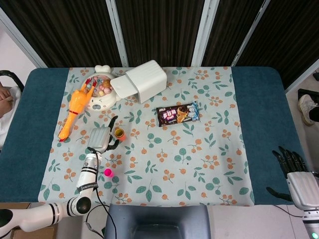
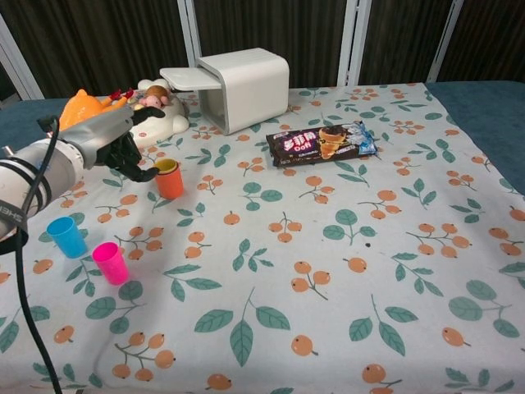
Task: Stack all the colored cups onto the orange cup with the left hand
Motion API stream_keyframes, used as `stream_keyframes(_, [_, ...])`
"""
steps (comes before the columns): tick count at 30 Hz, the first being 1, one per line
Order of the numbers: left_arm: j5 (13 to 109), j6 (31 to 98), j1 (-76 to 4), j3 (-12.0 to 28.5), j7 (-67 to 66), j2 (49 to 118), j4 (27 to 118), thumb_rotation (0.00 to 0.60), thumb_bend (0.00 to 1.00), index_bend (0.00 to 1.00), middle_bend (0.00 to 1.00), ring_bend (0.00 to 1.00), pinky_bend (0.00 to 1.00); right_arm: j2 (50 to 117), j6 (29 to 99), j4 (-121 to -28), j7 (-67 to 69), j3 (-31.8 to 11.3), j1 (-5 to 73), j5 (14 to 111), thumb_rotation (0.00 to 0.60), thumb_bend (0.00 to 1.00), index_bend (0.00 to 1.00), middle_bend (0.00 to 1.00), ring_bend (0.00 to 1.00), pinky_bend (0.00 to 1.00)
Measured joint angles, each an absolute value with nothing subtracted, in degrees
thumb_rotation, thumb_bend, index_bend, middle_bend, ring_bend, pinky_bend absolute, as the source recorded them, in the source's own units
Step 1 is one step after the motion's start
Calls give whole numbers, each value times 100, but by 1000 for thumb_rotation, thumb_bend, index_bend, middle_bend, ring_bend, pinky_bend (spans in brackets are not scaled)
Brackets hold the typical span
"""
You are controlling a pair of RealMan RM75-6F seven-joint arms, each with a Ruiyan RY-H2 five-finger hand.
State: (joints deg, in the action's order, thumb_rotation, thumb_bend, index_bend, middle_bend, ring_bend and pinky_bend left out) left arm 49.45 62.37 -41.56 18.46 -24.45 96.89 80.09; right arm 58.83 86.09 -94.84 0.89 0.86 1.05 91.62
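Left hand (image 2: 123,148): spread, fingers apart and holding nothing, just left of the orange cup; one fingertip close to the cup's rim, contact impossible to tell (in the head view (image 1: 102,139) seen from above, beside the cup).
Orange cup (image 2: 170,182): upright on the flowered cloth, in front of the white animal-shaped toy bowl.
Yellow cup (image 2: 166,166): nested inside the orange cup, only its rim showing above the orange one.
Blue cup (image 2: 67,237): upright, near the left edge of the chest view, apart from the stack and nearer the camera.
Pink cup (image 2: 110,263): upright, just right of the blue cup and slightly nearer the camera (in the head view a small pink spot (image 1: 107,172) by the left forearm).
Right hand (image 1: 291,167): at the table's right edge in the head view only, dark fingers apart and pointing toward the table's far side, nothing in it.
Flowered cloth (image 2: 328,271): covers the middle of the blue table (image 1: 264,109).
White box (image 2: 242,86): lying on its side at the far part of the cloth, lid open toward the left.
Snack packet (image 2: 321,142): flat on the cloth, right of the orange cup and in front of the white box.
Toy bowl (image 1: 102,92): white, holding small coloured balls, touching or just beside the white box.
Rubber chicken (image 1: 75,109): orange, lying left of the toy bowl (only partly visible in the chest view, behind the left arm).
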Motion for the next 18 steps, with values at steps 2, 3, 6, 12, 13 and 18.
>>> stream_keyframes(2, [5128,6359,-4065,1762,-2418,9542,8252,600,351,4,1000,1000,1000,5879,8595,-9484,88,86,113,9163,600,205,0,0,0,0])
stream_keyframes(3, [5219,6415,-4011,1711,-2401,9460,8383,600,350,14,1000,1000,1000,5878,8592,-9485,88,89,114,9166,600,205,0,0,0,0])
stream_keyframes(6, [5517,6583,-3774,1480,-2320,9086,8927,600,349,59,1000,1000,1000,5882,8591,-9488,67,100,113,9185,600,205,0,0,0,0])
stream_keyframes(12, [6144,6825,-3139,734,-2068,8227,9800,600,351,101,1000,1000,1000,5915,8578,-9503,-18,135,114,9245,600,205,0,0,0,0])
stream_keyframes(13, [6215,6842,-3056,629,-2038,8162,9842,600,350,106,1000,1000,1000,5919,8573,-9505,-28,139,116,9252,600,205,0,0,0,0])
stream_keyframes(18, [6373,6906,-2802,360,-1860,8091,9757,600,350,149,1000,1000,1000,5930,8563,-9507,-34,150,124,9274,600,205,0,0,0,0])
